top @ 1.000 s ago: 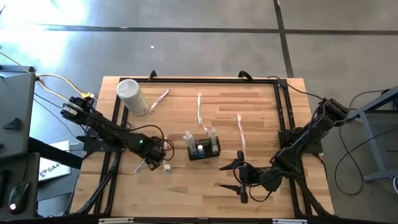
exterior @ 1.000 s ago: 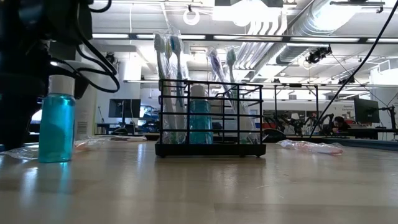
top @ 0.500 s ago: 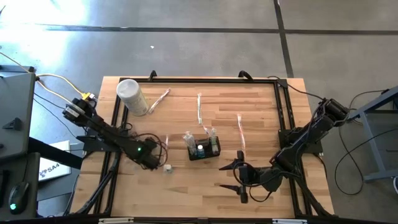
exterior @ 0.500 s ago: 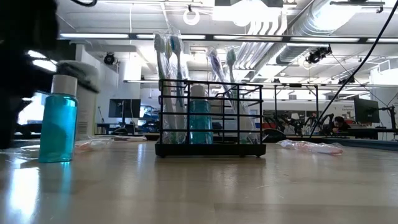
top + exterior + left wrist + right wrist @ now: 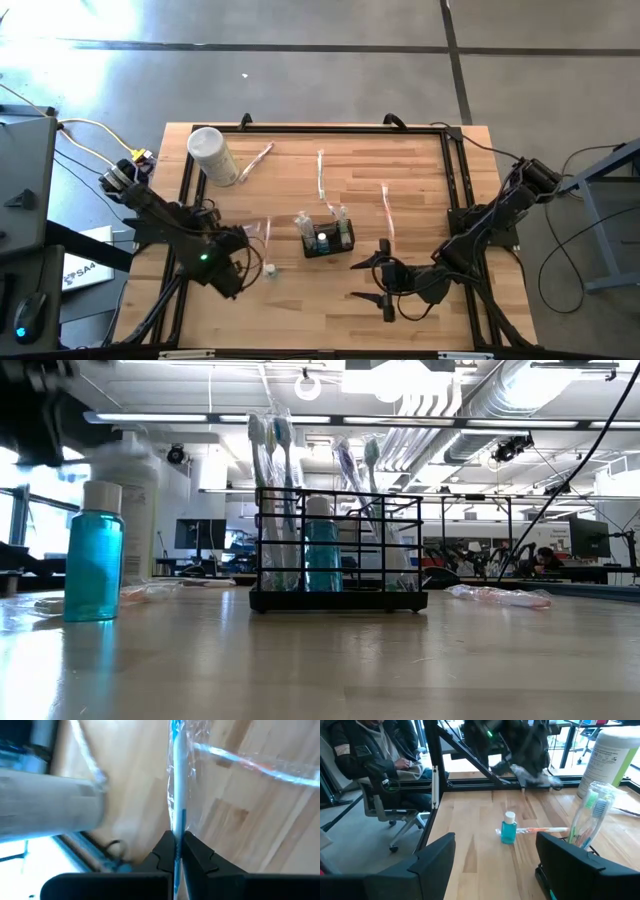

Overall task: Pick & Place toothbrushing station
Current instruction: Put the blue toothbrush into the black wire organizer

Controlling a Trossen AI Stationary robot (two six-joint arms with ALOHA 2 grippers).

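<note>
The left hand [image 5: 175, 851] is closed on a plastic-wrapped toothbrush [image 5: 177, 795], its two dark fingers pinching the wrapped handle between them in the left wrist view. In the high view this hand [image 5: 243, 266] sits near the bench's [image 5: 300, 315] left front part, and it has drawn back toward the front-left since a second ago, when it was lower and nearer the small mouthwash bottle [image 5: 270, 270]; in the low view the dark arm that then stood beside that blue bottle [image 5: 93, 555] has lifted almost out of the picture. The bottle stands upright where it was, well to the left of the toothbrushing station [image 5: 327, 238]. The station, a black wire holder [image 5: 338, 555], rests near the middle of the bench in the same spot as before, with several wrapped toothbrushes upright in its compartments and a blue bottle in the middle one. The right hand [image 5: 372, 281] waits at the bench's right front part, its fingers [image 5: 431, 861] spread wide and holding nothing, nearly as it was a second earlier. A white cylindrical canister [image 5: 212, 155] lies at the back left corner, and wrapped toothbrushes lie loose on the boards behind the station [image 5: 320, 175] and to its right [image 5: 386, 208], unmoved. In the right wrist view a person [image 5: 375, 750] sits on a chair beyond the bench.
</note>
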